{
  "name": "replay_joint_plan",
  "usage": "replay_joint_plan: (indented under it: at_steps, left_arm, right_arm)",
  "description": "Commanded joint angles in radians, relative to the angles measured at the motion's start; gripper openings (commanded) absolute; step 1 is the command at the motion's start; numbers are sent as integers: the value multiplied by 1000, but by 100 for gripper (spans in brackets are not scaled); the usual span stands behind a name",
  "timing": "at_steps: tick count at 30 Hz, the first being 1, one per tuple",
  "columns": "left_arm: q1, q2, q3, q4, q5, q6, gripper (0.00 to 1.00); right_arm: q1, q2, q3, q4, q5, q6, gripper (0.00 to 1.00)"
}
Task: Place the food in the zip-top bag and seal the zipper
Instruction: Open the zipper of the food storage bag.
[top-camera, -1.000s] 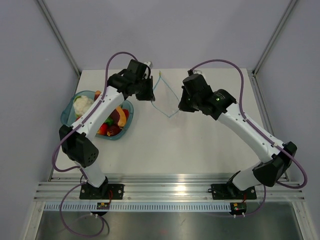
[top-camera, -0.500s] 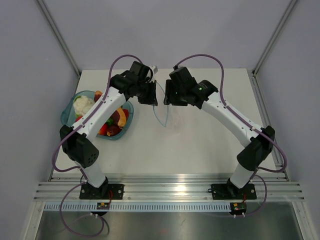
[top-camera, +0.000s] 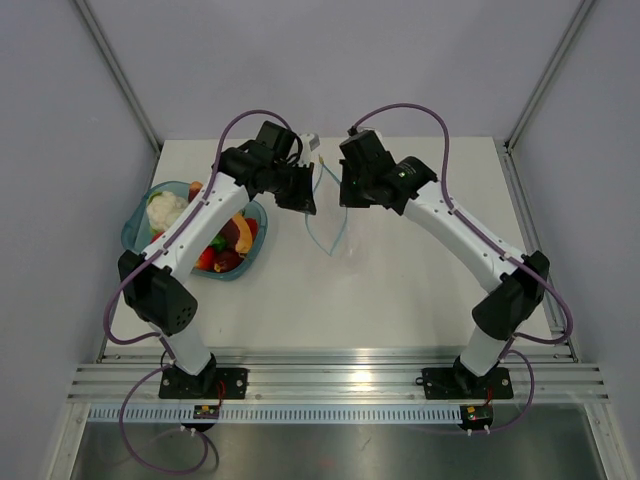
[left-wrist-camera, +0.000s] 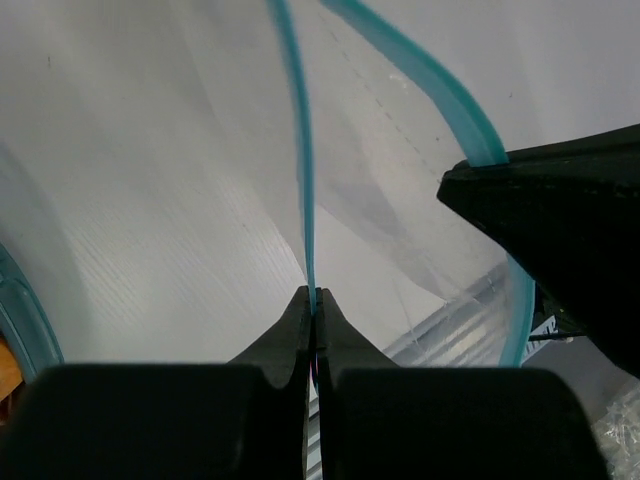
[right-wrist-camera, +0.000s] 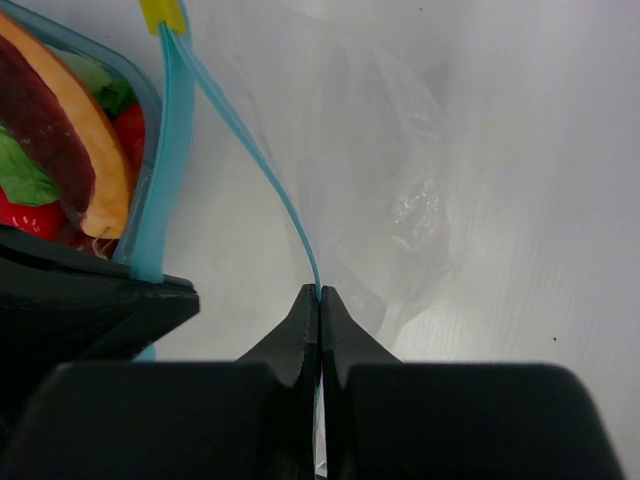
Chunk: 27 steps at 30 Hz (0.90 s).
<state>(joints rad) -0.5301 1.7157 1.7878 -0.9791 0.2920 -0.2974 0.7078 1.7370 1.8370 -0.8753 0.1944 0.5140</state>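
The clear zip-top bag (top-camera: 328, 232) hangs between my two grippers above the table, its mouth bowed open. My left gripper (top-camera: 308, 197) is shut on one side of the teal zipper strip (left-wrist-camera: 303, 160). My right gripper (top-camera: 345, 192) is shut on the other side of the strip (right-wrist-camera: 285, 225). In the left wrist view the left gripper (left-wrist-camera: 314, 296) pinches the strip at its tips, and the right wrist view shows the same for the right gripper (right-wrist-camera: 320, 292). The food (top-camera: 222, 252), red, orange and dark pieces, lies in the teal bowl (top-camera: 135, 228) at the left. I see no food inside the bag.
A white cauliflower piece (top-camera: 166, 208) also lies in the bowl. The bowl and its food show at the upper left of the right wrist view (right-wrist-camera: 60, 140). A yellow tab (right-wrist-camera: 162, 14) sits at the zipper's end. Grey walls and frame posts surround the table.
My right gripper has moved left toward my left gripper, carrying its side of the bag. The bag went from a wider loop between them to a narrow hanging loop.
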Motion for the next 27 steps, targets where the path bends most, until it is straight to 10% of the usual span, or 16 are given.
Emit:
replay_joint_plan:
  at_steps: [1, 11, 16, 27]
  left_arm:
    - [27, -41, 25, 19, 68, 58, 0]
    - [27, 25, 8, 111, 142, 53, 9]
    - [28, 41, 51, 111, 112, 50, 83]
    - [165, -63, 38, 112, 136, 3, 84]
  right_arm:
    - [-25, -112, -47, 10, 91, 35, 0]
    - [-25, -110, -38, -85, 143, 106, 0]
    - [-25, -59, 14, -94, 144, 106, 0]
    - [-27, 91, 137, -128, 198, 60, 0]
